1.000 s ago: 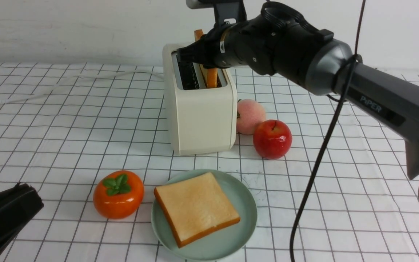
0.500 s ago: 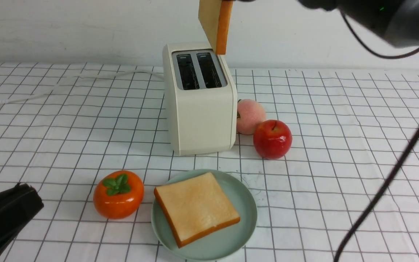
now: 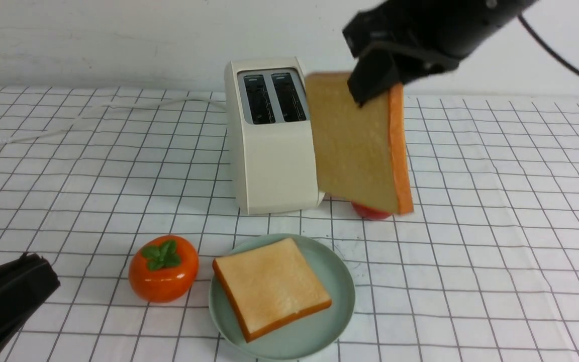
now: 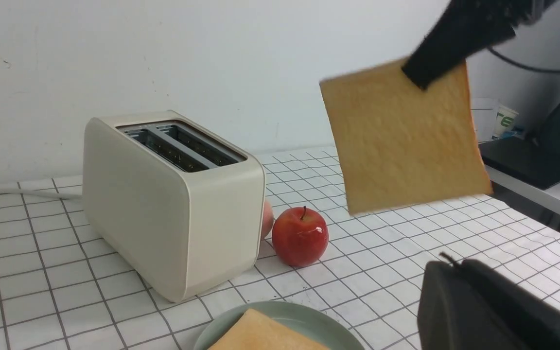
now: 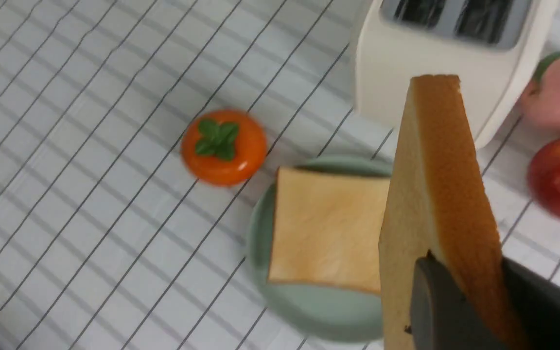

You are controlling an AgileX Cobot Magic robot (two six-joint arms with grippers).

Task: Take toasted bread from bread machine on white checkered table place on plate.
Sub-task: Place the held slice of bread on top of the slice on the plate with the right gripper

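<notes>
Toasted bread (image 3: 355,146), thick and square, is held above the slightly wrinkled white checkered table (image 3: 470,226). Both slots of the boxy cream bread machine (image 3: 274,161) are seen empty. The matte mint plate (image 3: 342,281) lies below the jaws and towards the robot, a second slice (image 3: 272,286) laid flat on it. The held bread hangs upright, its top corner clamped by the right gripper (image 3: 377,90), the farther arm. Of the left gripper (image 3: 8,296) only part is seen; its jaws cannot be judged.
</notes>
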